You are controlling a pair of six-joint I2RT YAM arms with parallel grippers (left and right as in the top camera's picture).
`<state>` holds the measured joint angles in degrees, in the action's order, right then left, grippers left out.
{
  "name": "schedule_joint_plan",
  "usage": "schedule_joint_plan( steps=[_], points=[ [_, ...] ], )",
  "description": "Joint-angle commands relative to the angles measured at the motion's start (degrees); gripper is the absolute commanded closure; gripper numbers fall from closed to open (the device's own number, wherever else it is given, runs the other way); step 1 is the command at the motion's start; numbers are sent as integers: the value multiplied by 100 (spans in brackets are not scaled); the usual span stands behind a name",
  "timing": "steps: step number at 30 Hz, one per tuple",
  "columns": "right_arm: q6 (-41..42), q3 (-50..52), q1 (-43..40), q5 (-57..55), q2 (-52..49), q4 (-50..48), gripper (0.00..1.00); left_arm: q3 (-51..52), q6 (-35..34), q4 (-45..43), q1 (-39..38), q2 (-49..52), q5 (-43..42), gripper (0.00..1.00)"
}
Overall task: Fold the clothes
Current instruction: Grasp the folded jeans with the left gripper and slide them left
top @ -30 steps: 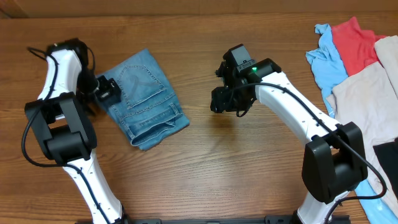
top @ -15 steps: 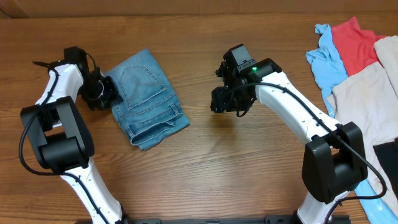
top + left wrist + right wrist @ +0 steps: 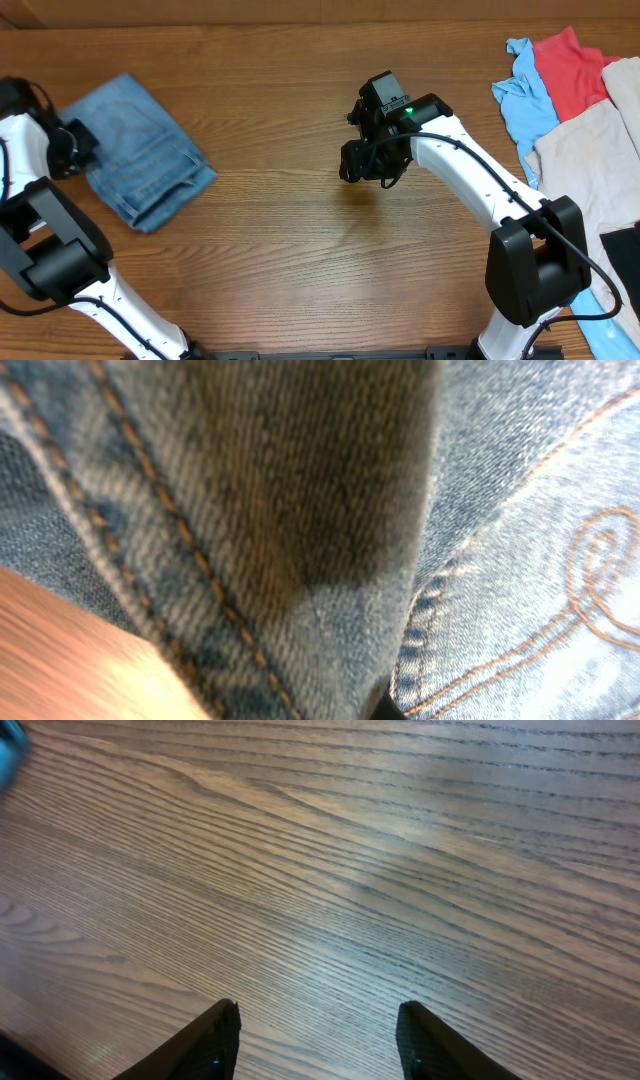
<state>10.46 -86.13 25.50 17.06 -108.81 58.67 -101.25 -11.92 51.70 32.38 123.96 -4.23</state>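
Folded jeans (image 3: pixel 145 165) lie at far L of the table (image 3: pixel 300 250), turned at an angle. L gripper (image 3: pixel 78 150) is pinched tight on their L edge; L wrist cam is filled w/ denim & orange stitching, very close up. R gripper (image 3: pixel 362 165) hangs over bare wood mid-table, jaws partly apart, nothing btwn them. Other clothes are piled at R edge: light blue garment (image 3: pixel 525 95), red garment (image 3: pixel 570 65), beige garment (image 3: pixel 590 160), well apart from both grippers.

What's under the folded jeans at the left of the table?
Only the wood table shows around the jeans, whose left edge is held up off it. Anything beneath them is covered by denim. The left gripper is shut on their left edge.
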Motion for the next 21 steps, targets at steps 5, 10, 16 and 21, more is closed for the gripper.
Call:
schedule_joint_plan(
  steps=[5,10,16,21],
  points=[
    [-37,-72,-13,-55,81,151,46,-1263,11,201,-48,-284,-50,11],
    [-37,-72,-13,-55,81,72,45,-2365,13,1169,-350,-286,-981,0],
    [-37,-72,-13,-52,81,120,46,-2170,20,1368,-1554,-197,-1272,15],
    [-37,-72,-13,-52,81,151,45,-1773,15,1213,-2404,-42,-586,63]
  ],
)
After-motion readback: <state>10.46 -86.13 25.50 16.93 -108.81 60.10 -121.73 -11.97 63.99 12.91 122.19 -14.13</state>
